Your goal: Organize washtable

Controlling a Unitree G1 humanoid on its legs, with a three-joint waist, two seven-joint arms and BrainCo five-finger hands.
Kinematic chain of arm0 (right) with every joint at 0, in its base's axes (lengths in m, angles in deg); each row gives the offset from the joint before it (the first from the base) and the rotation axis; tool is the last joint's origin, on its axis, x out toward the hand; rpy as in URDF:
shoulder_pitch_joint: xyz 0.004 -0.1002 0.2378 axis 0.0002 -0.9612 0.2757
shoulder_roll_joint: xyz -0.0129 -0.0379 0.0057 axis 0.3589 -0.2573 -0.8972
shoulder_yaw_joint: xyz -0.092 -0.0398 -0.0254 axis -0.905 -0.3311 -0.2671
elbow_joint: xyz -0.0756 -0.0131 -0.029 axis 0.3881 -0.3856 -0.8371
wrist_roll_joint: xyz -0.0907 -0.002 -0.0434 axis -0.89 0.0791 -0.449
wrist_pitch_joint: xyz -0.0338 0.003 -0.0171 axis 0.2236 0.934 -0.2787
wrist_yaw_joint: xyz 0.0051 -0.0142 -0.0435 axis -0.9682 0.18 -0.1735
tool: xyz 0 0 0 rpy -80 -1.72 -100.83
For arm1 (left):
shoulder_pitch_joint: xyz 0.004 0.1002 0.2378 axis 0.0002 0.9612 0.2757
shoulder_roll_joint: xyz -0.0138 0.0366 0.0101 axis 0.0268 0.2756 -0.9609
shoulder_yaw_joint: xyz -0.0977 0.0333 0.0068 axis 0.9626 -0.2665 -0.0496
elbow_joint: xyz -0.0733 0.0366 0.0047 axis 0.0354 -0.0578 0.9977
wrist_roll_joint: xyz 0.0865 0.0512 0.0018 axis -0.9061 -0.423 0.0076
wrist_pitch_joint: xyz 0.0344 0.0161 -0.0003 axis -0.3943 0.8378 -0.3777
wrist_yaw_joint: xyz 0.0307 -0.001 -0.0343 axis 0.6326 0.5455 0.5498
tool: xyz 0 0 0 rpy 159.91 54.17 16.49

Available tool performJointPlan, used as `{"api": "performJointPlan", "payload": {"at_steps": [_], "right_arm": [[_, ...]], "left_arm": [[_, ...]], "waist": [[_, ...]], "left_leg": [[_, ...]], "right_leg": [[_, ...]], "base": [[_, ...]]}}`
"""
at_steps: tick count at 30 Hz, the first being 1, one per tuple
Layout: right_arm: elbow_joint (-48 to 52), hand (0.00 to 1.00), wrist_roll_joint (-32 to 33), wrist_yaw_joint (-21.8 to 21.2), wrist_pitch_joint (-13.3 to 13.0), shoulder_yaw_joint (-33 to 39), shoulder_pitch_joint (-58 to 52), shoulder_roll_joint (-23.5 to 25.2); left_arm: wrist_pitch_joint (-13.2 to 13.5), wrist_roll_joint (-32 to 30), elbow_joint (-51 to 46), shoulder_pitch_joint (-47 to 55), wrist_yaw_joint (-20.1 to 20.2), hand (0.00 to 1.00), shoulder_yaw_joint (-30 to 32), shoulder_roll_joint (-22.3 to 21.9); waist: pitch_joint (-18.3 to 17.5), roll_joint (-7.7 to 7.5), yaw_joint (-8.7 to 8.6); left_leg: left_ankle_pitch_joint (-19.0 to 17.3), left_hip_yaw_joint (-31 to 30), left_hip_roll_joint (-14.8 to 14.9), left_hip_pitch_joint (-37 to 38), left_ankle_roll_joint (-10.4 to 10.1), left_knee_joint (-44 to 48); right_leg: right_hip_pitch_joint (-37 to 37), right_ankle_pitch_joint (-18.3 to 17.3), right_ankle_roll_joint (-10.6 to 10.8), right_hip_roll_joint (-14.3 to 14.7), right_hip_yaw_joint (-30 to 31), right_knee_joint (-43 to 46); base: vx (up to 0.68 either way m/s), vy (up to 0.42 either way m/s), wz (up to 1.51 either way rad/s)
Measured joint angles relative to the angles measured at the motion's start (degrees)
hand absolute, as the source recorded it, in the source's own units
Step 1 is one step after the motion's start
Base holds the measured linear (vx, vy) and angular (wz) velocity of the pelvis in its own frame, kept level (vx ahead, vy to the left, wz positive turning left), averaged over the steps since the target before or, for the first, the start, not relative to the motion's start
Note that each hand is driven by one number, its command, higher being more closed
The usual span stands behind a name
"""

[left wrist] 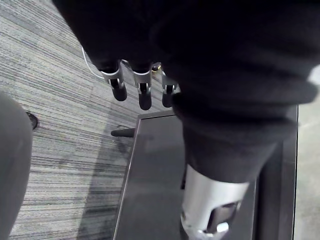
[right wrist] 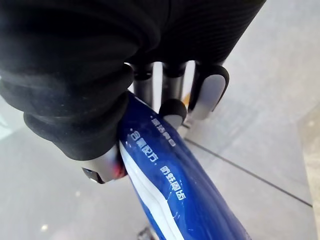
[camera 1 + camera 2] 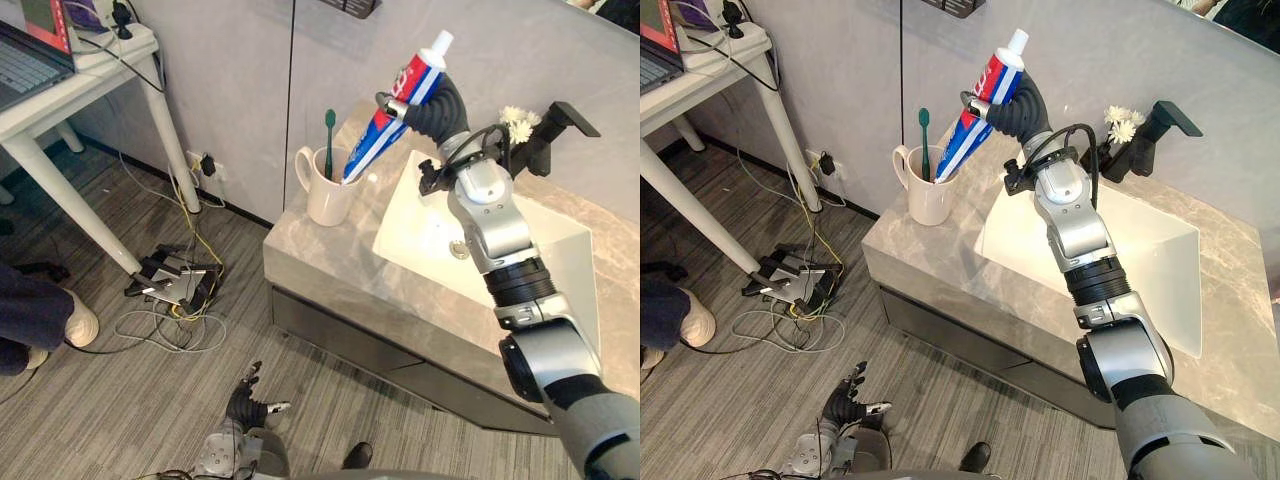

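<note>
Right hand (image 3: 432, 106) clamps the toothpaste (image 3: 375, 140), its tail just above the mug (image 3: 325, 200). Leaning so steeply, it could tip the mug over once inside.

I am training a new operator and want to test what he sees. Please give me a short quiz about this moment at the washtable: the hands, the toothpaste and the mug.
1. True or false: the left hand holds the toothpaste tube.
2. Where is the tube's lower end? A. flat on the counter; B. just above the rim of the white mug; C. in the basin.
3. Name the thing that stands in the mug.

Key
1. False: the right hand is curled round the tube; the left hand hangs low over the floor, open.
2. B.
3. The green toothbrush.
</note>
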Motion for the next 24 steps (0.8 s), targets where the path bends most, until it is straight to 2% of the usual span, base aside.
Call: {"api": "performJointPlan", "payload": {"at_steps": [24], "right_arm": [[-4.6, 1.00, 1.9, 0.1, 0.4, -2.1, 6.3, 0.0]], "left_arm": [[0.0, 4.1, 0.7, 0.0, 0.0, 0.00, -0.4, 0.9]], "waist": [[-0.3, -0.25, 0.04]], "left_leg": [[0.7, 0.6, 1.3, -0.1, -0.9, -0.6]], "right_leg": [[-0.4, 0.7, -0.9, 1.5, 0.8, -1.2]], "base": [[0.00, -0.008, -0.02]]}}
